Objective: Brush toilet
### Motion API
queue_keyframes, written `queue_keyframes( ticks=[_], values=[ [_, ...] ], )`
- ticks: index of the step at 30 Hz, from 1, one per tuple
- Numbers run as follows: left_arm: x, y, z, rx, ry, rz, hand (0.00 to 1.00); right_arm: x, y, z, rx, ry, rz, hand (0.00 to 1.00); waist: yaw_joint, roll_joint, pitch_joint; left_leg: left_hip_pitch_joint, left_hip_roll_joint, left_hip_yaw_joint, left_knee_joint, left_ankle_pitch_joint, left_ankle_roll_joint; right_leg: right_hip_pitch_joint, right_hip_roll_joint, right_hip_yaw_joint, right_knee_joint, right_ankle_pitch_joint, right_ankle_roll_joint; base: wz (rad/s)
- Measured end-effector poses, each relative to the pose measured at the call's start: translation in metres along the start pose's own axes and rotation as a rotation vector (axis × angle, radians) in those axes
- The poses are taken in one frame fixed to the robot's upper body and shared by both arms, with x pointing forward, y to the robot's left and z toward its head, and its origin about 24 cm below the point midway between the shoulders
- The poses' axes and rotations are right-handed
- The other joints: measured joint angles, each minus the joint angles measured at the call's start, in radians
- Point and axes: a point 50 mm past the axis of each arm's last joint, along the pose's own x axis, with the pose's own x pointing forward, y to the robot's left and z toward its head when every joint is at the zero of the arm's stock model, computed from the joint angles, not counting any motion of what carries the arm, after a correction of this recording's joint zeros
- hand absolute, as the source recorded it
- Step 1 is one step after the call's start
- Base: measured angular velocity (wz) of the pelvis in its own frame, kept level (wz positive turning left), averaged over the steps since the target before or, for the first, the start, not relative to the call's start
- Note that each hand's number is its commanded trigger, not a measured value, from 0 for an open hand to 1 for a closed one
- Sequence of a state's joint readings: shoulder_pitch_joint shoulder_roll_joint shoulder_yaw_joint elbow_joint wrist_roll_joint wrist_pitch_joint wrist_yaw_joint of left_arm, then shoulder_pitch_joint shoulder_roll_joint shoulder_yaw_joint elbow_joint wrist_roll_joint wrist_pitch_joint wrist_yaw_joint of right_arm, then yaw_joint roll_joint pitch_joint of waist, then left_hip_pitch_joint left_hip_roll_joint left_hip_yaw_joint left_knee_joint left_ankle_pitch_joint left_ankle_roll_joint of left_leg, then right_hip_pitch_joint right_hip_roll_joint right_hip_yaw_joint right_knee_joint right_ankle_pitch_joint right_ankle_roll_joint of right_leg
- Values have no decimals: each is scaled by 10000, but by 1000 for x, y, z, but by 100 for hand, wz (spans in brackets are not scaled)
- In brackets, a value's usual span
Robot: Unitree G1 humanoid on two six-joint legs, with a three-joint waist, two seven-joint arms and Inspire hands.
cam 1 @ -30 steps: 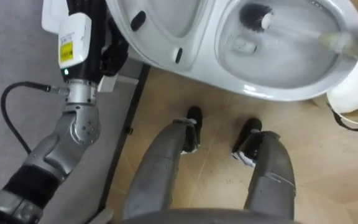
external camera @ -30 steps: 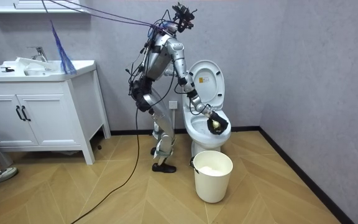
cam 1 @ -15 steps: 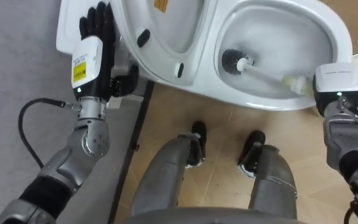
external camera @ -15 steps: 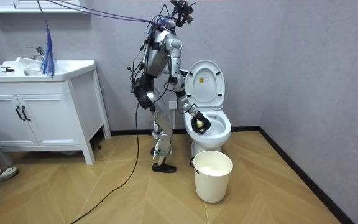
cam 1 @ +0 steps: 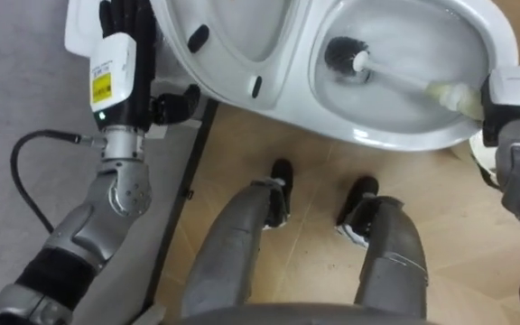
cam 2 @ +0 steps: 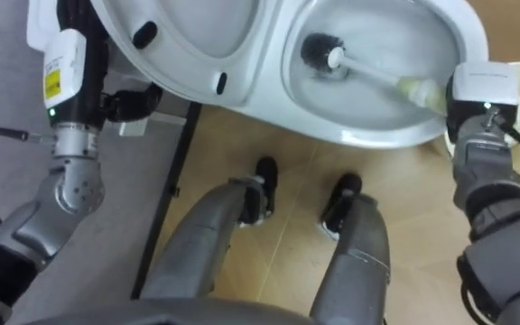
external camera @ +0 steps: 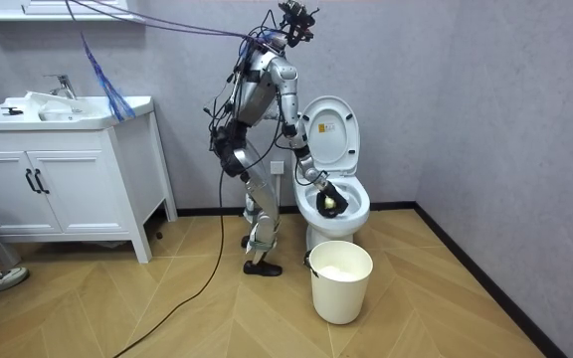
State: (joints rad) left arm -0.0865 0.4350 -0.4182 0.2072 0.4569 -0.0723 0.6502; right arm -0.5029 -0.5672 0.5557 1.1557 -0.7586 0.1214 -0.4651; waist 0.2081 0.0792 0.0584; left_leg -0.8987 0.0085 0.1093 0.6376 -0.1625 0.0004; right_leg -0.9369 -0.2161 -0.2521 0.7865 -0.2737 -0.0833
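stance: robot on its feet at the toilet bowl (cam 1: pixel 395 137), on the room view's left of it. Torso is tipped forward and the feet are just short of the bowl's side.
right arm: reaches down from the shoulder, with the forearm coming in from the lower right and the wrist at the bowl's right rim.
right hand (cam 2: pixel 482 92): back faces up, clamped on the pale grip end of the toilet brush (cam 1: pixel 400 78). The fingers are tucked under the hand and hard to make out.
toilet brush: handle runs leftward from the right hand and slightly away from the robot, across the bowl. The black bristle head (cam 1: pixel 341 54) is at the end far from the hand, down inside the bowl by its left inner wall.
left arm: comes up from the lower left with the elbow bent, forearm pointing almost straight away from the robot.
left hand (cam 1: pixel 120 54): fingers straight and close together, holding nothing. It lies over the toilet's white back section (cam 1: pixel 79 27), with the raised seat (cam 1: pixel 233 41) just to the hand's right. Can't tell whether it touches either.
bucket: white bucket (external camera: pixel 341 280) on the floor, below and just beside the right hand.
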Motion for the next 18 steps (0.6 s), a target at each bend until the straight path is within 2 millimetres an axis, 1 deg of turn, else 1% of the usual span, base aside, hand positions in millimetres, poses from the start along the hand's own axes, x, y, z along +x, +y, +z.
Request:
queue_keyframes(
  ticks=[1, 3, 4, 5, 6, 8, 9, 10, 11, 12, 13, 16, 18],
  values=[
    [-1, -1, -1, 196, -42, -100, 0, 0, 0, 0, -374, -144, -30, 100, 7, 25, -16, 5, -20, 41, 2, 11, 41, -2, -30, 19, -4, 3, 99, -4],
    [-1, -2, 0, 237, -101, -255, 0, -4, 5, 1, -1032, -361, 35, 100, 104, 61, -32, 49, 15, 35, 1, -4, 72, 94, 25, -2, -121, 80, 152, -7],
    [-2, -5, 1, 209, -115, -373, 0, -8, 11, 5, -1188, -483, 133, 100, 134, 158, -70, 84, 53, -50, -61, -21, 93, 239, 100, -88, -250, 131, 167, 0],
    [-3, -6, 1, 202, -105, -420, 0, -9, 13, 6, -1239, -466, 142, 100, 147, 206, -84, 122, 76, -77, -100, -21, 93, 329, 136, -146, -347, 172, 169, 0],
    [-5, -10, -1, 200, -2, -534, 0, -13, 17, 12, -1270, -558, 199, 100, 207, 327, -130, 242, 156, -121, -165, -22, 91, 567, 278, -247, -609, 306, 117, -8],
    [-10, -17, -3, 177, 222, -824, 0, -20, 28, 20, -1259, -541, 486, 100, 205, 531, -209, 577, 184, -204, -365, -24, 90, 980, 469, -246, -968, 408, 163, -4],
    [-17, -22, -6, 129, 439, -1133, 0, -27, 37, 24, -1250, -519, 706, 100, 172, 730, -325, 790, 210, -277, -506, -25, 88, 1302, 563, -314, -1255, 460, 213, 0],
    [-23, -25, -10, 50, 685, -1323, 0, -32, 43, 29, -1172, -500, 903, 100, 154, 876, -373, 1022, 245, -280, -685, -21, 85, 1568, 656, -337, -1518, 541, 235, -6],
    [-24, -27, -10, 21, 745, -1380, 0, -33, 45, 31, -1154, -452, 1007, 100, 167, 962, -377, 1146, 273, -272, -762, -20, 83, 1705, 706, -337, -1675, 609, 238, -19],
    [-29, -30, -12, -45, 942, -1493, 0, -35, 47, 36, -969, -330, 1214, 100, 174, 1118, -396, 1352, 344, -258, -944, -11, 64, 1947, 828, -336, -2012, 742, 235, -25],
    [-34, -34, -13, -113, 1142, -1620, 0, -37, 49, 40, -758, -220, 1444, 100, 174, 1179, -395, 1616, 342, -218, -1246, 41, 31, 2149, 859, -351, -2274, 859, 227, -24],
    [-42, -37, -19, -128, 1567, -1730, 0, -40, 55, 44, -446, -10, 1919, 100, 167, 1292, -417, 1990, 342, -237, -1765, 172, -21, 2547, 961, -441, -2707, 944, 223, -5],
    [-44, -38, -18, -196, 1593, -1741, 0, -40, 56, 42, -212, 219, 2050, 100, 200, 1289, -406, 2112, 343, -243, -1771, 212, -38, 2644, 947, -457, -2701, 923, 207, 11]
  ],
)
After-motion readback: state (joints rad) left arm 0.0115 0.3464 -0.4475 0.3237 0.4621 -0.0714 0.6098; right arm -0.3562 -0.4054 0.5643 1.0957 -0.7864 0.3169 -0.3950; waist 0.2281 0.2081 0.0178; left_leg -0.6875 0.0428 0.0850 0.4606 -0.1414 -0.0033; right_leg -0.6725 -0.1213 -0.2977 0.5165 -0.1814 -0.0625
